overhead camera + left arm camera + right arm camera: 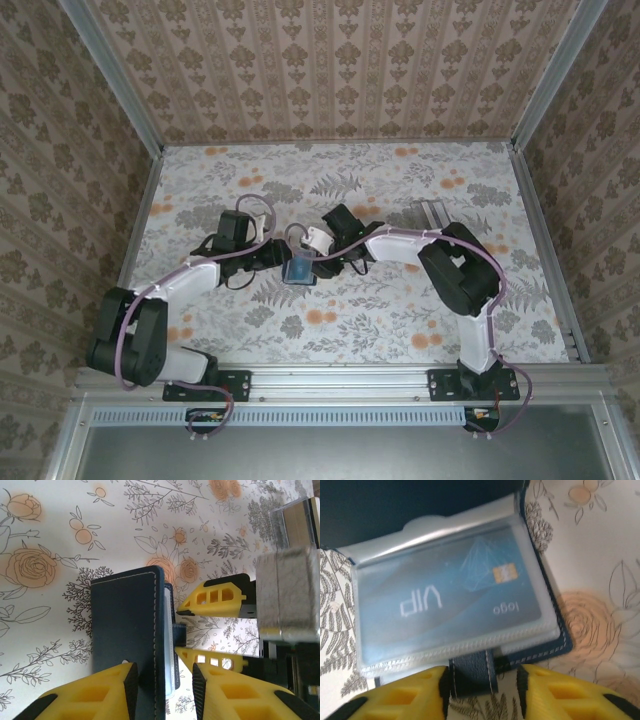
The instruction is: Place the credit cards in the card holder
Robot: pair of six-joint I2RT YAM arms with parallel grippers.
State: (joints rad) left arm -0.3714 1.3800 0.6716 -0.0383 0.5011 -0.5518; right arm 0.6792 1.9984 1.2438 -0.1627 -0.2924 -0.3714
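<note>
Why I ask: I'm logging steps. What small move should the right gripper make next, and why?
Probably back the right gripper off the card holder: the blue card looks seated in its clear sleeve, and the open fingers straddle just the strap.

Beige damask-papered walls (330, 60) enclose a table (400, 310) covered in pale floral cloth, with aluminium posts (108, 75) rising from its far corners.

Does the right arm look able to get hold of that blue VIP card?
Probably not as things stand: the blue card lies inside the clear sleeve of the card holder, plastic over its face, while the right tool straddles the strap below.
</note>
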